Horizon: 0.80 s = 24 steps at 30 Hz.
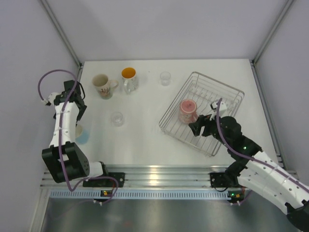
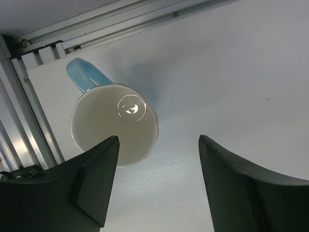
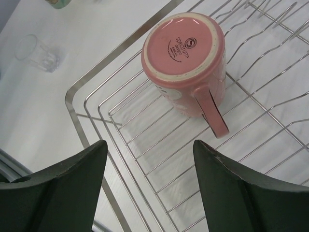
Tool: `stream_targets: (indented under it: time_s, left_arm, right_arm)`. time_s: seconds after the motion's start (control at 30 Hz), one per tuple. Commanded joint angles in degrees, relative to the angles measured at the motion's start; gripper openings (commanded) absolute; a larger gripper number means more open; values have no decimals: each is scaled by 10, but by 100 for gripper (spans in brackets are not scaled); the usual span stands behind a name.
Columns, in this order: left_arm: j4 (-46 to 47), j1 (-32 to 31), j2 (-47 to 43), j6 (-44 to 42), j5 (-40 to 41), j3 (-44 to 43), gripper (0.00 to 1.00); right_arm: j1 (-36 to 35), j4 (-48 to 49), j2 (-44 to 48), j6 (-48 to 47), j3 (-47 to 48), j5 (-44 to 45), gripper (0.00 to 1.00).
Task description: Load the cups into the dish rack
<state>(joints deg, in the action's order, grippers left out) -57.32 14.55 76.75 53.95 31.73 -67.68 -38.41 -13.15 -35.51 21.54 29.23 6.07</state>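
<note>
The silver wire dish rack (image 1: 175, 100) lies at the right of the table. A pink cup (image 1: 188, 110) stands upside down inside it, handle towards me in the right wrist view (image 3: 186, 48). My right gripper (image 1: 198, 126) is open and empty just in front of the pink cup, over the rack's wires (image 3: 149, 145). A light blue cup (image 1: 82, 135) stands upright near the left front, partly hidden by my left arm. My left gripper (image 1: 79, 113) is open and empty above it; in the left wrist view (image 2: 158, 140) the blue cup (image 2: 113, 125) is by the left finger.
A cream patterned mug (image 1: 102, 86) and an orange-inside mug (image 1: 129, 79) stand at the back left. One clear glass (image 1: 165, 78) is at the back middle, another (image 1: 117, 118) mid-table, also in the right wrist view (image 3: 36, 53). The rack's rim (image 3: 118, 47) shows there too.
</note>
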Motion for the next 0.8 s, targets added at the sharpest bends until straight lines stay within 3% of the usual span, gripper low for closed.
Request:
stream_targets:
  time_s: [0.0,0.33,0.5,0.67,0.77]
  left_arm:
    - [-16,2,-1,-8,12,14,72]
    - [-7,3,16,-41,-3,36,66]
    - [26,3,30,-66,-61,59,63]
    - [63,3,42,-80,-109,88,52]
    - [70,3,42,-90,-119,92,34]
  right_arm:
    - [7,33,-16,11,7,-20,72]
    - [8,38,-30,18,6,-34,72]
    - [8,39,-33,22,7,-40,72]
    - [8,39,-33,25,5,-40,72]
    - [8,37,-29,26,2,-40,72]
